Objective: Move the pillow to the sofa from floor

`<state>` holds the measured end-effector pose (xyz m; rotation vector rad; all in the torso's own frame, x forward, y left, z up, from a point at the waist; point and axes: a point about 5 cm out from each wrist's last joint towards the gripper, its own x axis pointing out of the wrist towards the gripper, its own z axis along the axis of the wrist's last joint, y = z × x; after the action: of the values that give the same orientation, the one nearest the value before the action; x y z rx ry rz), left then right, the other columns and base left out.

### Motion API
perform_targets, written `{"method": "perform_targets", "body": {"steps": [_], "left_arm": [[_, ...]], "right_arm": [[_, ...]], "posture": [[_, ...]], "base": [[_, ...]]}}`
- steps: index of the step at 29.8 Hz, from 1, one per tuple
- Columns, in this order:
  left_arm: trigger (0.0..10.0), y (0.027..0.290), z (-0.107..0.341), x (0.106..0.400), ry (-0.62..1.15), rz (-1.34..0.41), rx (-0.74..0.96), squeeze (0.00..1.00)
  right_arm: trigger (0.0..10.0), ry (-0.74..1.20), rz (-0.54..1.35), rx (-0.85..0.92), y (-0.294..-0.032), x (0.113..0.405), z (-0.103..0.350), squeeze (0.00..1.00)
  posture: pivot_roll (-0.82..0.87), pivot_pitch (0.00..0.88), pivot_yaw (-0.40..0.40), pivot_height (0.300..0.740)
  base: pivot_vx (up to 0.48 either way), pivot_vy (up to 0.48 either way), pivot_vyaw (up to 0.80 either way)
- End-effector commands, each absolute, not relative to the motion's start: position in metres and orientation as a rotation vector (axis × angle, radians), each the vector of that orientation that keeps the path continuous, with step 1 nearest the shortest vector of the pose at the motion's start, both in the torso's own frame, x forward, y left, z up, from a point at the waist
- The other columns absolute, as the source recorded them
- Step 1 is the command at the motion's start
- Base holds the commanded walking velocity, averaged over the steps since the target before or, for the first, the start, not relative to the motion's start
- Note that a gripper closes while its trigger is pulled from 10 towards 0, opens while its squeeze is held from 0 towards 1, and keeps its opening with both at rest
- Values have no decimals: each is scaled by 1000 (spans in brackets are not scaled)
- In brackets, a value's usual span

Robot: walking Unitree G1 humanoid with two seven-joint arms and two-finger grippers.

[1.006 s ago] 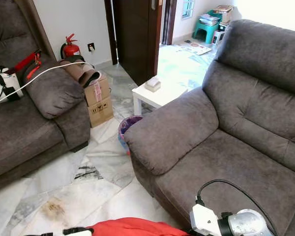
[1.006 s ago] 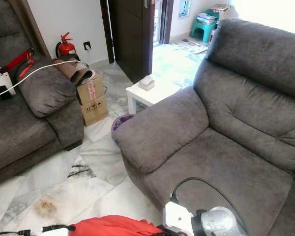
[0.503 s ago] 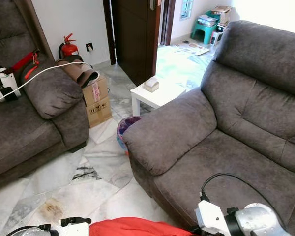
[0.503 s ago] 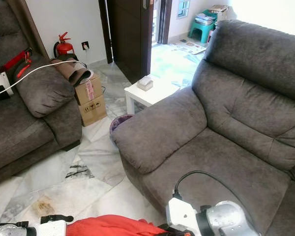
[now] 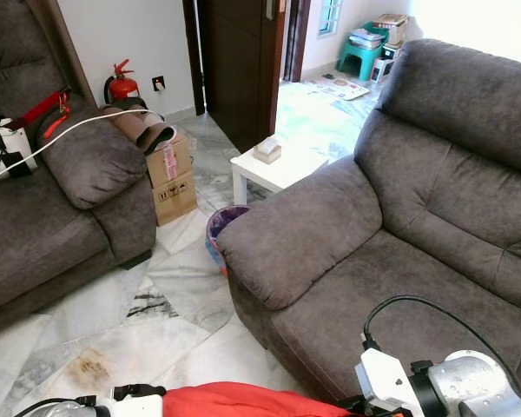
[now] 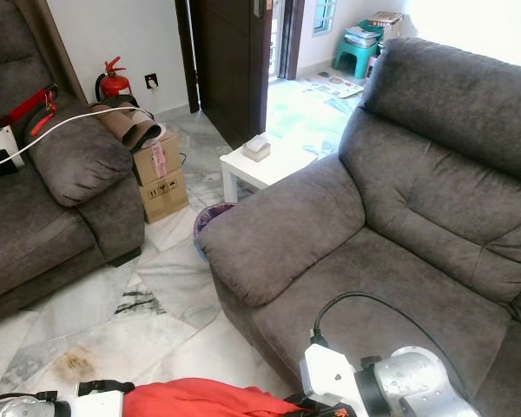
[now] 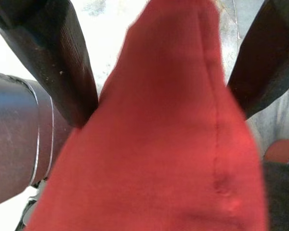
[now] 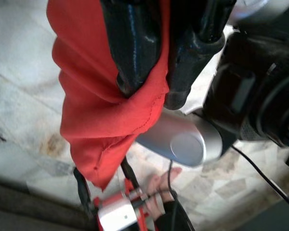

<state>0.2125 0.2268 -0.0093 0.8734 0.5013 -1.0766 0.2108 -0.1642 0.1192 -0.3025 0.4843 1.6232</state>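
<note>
Two grippers clamp the red pillow [image 8: 106, 101]: right gripper [image 8: 156, 94] pinching a gathered corner, left gripper [image 7: 159, 91] straddling its bulk. Soft, light fabric, judged best gripped at seams, sofa [image 5: 399, 261] ahead.

I am in a home's living room. Two grey sofas [image 5: 399, 243] stand on a marble floor [image 5: 148, 321]. A small white table [image 5: 273, 169] sits beside an open doorway [image 5: 317, 52]

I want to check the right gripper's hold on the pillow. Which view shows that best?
The right wrist view: both black fingers pinch a fold of the red pillow between them. The eye views show just a strip of pillow at the bottom edge beside the right arm's wrist. The left wrist view shows the pillow between the left gripper's spread fingers.
</note>
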Motion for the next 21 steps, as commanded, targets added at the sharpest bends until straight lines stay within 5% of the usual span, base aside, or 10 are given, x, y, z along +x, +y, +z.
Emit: {"method": "perform_targets", "body": {"steps": [1,5,6,7,8,21], "left_arm": [[10000,227,-12,211,517,-1082,874,0],[10000,222,-12,215,497,-1062,853,0],[9216,221,-12,216,488,-1059,850,0],[1647,218,-11,218,474,-1058,848,0],[0,217,-10,219,467,-1057,839,0],[0,211,-8,222,456,-1054,755,0]], "right_arm": [[10000,359,1671,-299,-159,209,141,0],[10000,357,1674,-284,-159,208,143,0],[10000,362,1673,-286,-160,209,143,0],[10000,370,1671,-289,-161,208,143,0],[10000,372,1671,-289,-161,209,143,0],[10000,389,1652,-258,-159,210,133,0]], "posture": [[45,93,-39,740],[40,93,-42,740],[40,91,-46,740],[40,91,-47,740],[40,91,-47,740],[45,89,-40,740]], "base": [[0,0,0],[0,0,0],[0,0,0],[0,0,0],[0,0,0],[0,0,0]]}}
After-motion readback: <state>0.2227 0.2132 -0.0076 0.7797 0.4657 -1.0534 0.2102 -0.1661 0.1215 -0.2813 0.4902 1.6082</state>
